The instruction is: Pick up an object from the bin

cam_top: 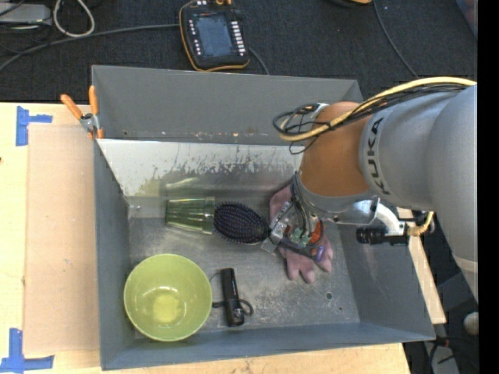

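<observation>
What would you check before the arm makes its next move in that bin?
1. The gripper is over a thing: ok, it is above the pink floppy cloth-like thing at the right of the grey metal bin.
2. Pink thing gripped: cannot tell, the wrist hides the contact.
3. The black oval hairbrush clear of the pink thing: cannot tell, its head lies very close on the left.
4. The lime green plastic bowl and small black strapped gadget out of the way: ok, both lie apart, lower left.
5. The see-through green cup out of the way: ok, it lies on its side beyond the hairbrush.
</observation>
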`<state>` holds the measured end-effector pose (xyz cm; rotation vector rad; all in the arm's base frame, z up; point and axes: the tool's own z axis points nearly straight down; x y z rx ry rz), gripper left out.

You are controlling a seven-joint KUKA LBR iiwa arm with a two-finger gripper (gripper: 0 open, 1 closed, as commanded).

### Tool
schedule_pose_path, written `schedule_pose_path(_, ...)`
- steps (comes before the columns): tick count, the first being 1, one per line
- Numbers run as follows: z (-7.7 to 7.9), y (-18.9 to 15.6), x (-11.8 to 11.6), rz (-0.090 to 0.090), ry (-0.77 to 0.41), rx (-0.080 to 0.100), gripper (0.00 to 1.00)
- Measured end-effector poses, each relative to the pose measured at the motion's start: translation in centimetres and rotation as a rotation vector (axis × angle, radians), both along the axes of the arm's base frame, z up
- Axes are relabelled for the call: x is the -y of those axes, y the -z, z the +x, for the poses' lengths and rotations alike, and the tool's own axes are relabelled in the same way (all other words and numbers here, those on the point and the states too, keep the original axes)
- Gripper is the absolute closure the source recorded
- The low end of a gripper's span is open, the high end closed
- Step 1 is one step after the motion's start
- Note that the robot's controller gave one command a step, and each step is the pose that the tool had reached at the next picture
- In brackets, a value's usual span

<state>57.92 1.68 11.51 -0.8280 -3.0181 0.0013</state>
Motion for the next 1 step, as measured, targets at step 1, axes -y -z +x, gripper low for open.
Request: schedule_pose_path(1, -0.1, -2.27, -0.04, 0.001, -0.002, -0.004, 1.0)
